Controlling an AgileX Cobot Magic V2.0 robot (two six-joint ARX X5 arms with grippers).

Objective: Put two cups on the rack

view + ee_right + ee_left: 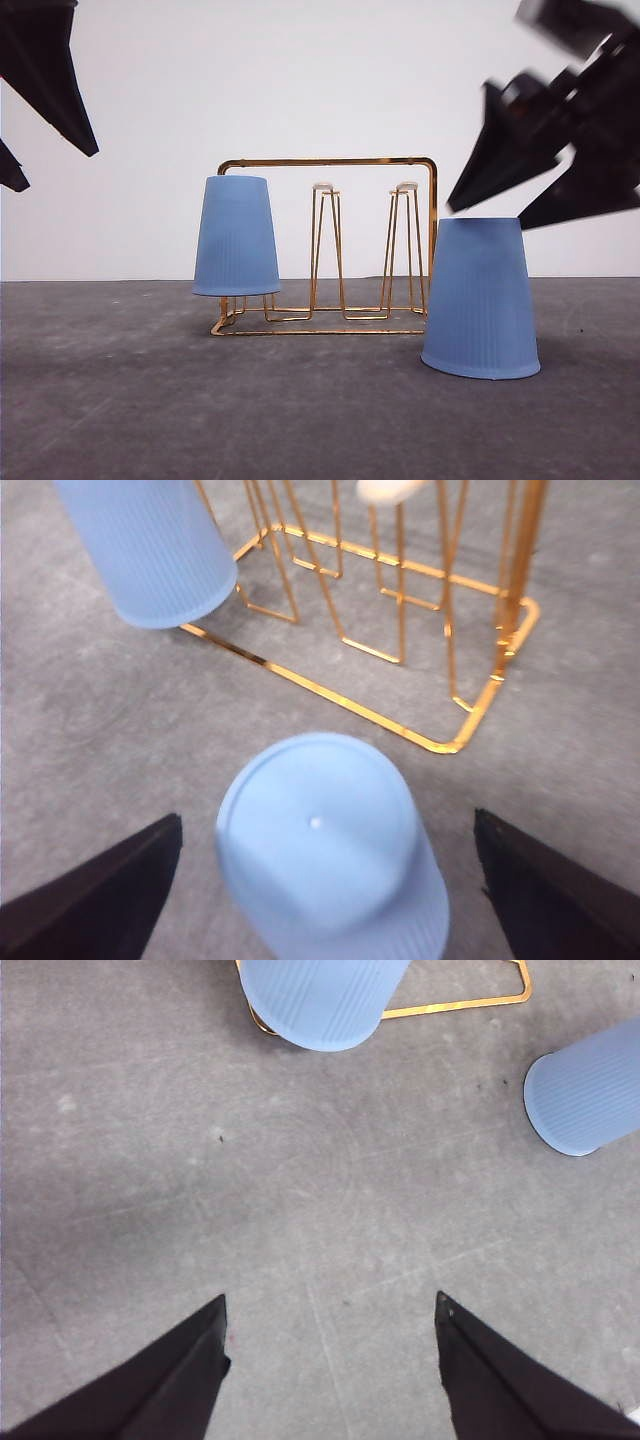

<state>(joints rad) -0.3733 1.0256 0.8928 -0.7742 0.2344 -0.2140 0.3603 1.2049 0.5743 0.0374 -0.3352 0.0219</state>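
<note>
Front view: one blue cup [236, 236] hangs upside down on the gold rack [330, 245] at its left end; the other cup [481, 298] stands upside down on the grey table [120, 400], just beside the rack's right end. Right gripper [480, 215] hovers above it.

Left wrist view: left gripper [330, 1315] wide open, holding nothing, over bare table.

Right wrist view: right gripper [325, 830] spread wide either side of the standing cup, not touching it

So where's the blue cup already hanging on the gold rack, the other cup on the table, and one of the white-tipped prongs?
Cup on the rack [236, 238]: front view, middle of its ribbed side.
Cup on the table [318, 825]: right wrist view, its flat upturned base.
White-tipped prong [323, 187]: front view, its white cap.
</note>
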